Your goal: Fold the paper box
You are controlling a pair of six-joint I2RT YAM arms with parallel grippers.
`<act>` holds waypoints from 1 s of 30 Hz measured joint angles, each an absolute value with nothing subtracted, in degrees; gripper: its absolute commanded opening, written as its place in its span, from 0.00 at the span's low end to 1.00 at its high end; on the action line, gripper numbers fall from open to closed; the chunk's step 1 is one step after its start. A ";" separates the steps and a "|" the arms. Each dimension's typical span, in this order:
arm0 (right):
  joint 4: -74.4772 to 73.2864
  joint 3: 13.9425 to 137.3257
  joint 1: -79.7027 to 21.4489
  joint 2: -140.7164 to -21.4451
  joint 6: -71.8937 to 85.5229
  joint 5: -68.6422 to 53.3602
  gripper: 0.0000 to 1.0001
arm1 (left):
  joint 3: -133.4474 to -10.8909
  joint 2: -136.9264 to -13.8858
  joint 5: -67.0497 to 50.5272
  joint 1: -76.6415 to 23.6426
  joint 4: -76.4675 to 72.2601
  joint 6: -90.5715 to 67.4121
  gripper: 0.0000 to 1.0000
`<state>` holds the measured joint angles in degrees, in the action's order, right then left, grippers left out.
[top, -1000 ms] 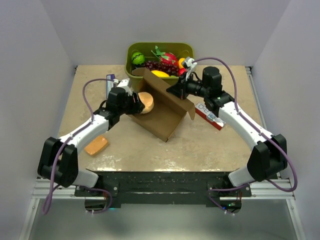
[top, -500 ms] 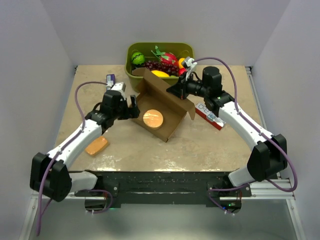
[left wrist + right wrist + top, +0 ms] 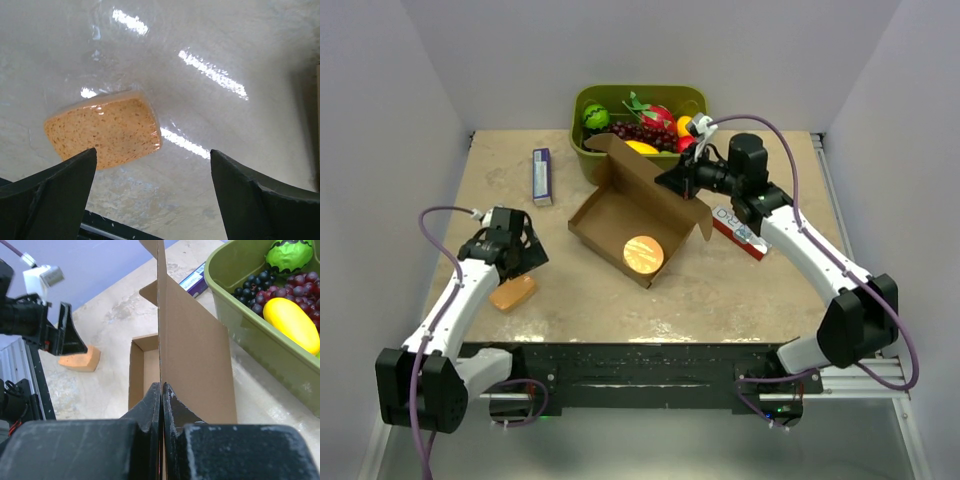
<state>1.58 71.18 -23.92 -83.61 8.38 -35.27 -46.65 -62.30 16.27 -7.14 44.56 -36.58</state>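
The paper box (image 3: pixel 620 212) is brown cardboard and lies in the table's middle as a shallow open tray, its lid panel standing up on the far right side. A round orange disc (image 3: pixel 643 253) lies inside its near corner. My right gripper (image 3: pixel 682 182) is shut on the edge of the upright lid panel (image 3: pixel 195 350), with the fingers pinched flat on the cardboard (image 3: pixel 161 387). My left gripper (image 3: pixel 515 255) is open and empty, left of the box and just above an orange sponge (image 3: pixel 105 131), which sits toward its left finger.
An olive-green tub (image 3: pixel 588 100) of fruit stands just behind the box. A purple packet (image 3: pixel 542 175) lies at the back left. A red-and-white carton (image 3: pixel 740 230) lies under the right arm. The sponge (image 3: pixel 512 293) is near the front left edge.
My left gripper has let go of the round orange disc in the box and pulled back left and toward me, over the sponge. The box tray now lies flatter. The right gripper has not moved.
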 measured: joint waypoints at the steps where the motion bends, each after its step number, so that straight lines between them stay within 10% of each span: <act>1: 1.58 71.09 -23.94 -83.37 8.38 -35.29 0.00 | -45.76 -62.37 16.36 -7.14 44.69 -37.10 1.00; 30: 1.10 71.13 -23.88 -83.11 8.43 -33.58 0.00 | -49.71 -83.96 10.85 -23.51 23.16 -36.16 1.00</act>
